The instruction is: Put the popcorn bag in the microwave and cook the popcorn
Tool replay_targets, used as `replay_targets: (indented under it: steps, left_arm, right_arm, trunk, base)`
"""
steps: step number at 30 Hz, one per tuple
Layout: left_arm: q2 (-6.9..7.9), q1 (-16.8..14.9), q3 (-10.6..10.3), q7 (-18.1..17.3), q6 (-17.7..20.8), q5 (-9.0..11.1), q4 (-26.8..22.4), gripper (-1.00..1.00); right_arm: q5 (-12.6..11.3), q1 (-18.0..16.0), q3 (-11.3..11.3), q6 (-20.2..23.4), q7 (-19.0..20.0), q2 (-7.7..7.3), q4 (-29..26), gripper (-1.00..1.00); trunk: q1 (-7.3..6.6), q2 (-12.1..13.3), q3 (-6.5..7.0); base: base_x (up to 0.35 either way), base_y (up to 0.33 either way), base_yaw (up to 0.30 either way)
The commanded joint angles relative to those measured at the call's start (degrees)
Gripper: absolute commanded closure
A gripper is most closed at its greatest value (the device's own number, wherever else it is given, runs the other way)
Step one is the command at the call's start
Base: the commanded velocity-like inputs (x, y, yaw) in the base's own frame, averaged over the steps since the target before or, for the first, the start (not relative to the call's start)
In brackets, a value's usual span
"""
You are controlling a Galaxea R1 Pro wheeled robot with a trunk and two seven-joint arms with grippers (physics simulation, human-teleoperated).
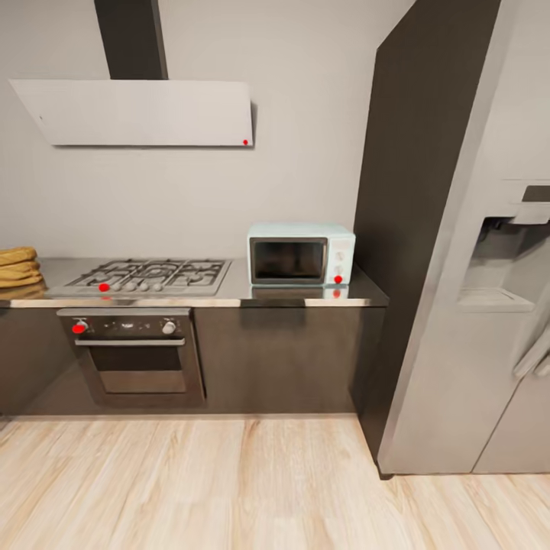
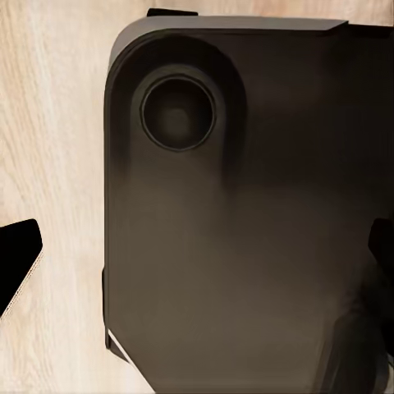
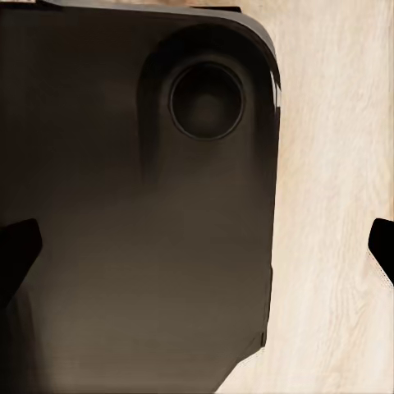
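Your pale mint-blue microwave (image 1: 301,254) sits door shut at the right end of the grey reflective countertop (image 1: 229,294), near its front edge, beside the tall dark cabinet (image 1: 416,214). Tan wrinkly popcorn bag (image 1: 18,266) at far left edge. Open wood floor (image 1: 229,481) ahead. Both grippers' fingertips spread wide over the dark robot base (image 2: 246,246).

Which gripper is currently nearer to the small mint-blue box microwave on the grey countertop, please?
Probably the right, slightly. Both the left gripper and right gripper hang over the robot's dark base, well short of the mint-blue microwave, which stands right of centre ahead.
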Motion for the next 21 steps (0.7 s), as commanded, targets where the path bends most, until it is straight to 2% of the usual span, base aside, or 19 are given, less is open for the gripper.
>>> replay_targets:
  steps: [1,21]
  left_arm:
    - [-0.01,0.0,0.0,0.0,-0.1,0.4,0.0,-1.00]
    - [-0.01,0.0,0.0,0.0,-0.1,0.5,0.0,-1.00]
  right_arm:
    - [0.0,0.0,0.0,-0.2,-0.1,0.00,0.0,-1.00]
    - [0.0,0.0,0.0,-0.2,-0.1,0.00,0.0,-1.00]
  trunk:
    - [0.03,0.0,-0.04]
    - [0.03,0.0,-0.04]
  base:
    - [0.301,0.000,0.000]
    - [0.301,0.000,0.000]
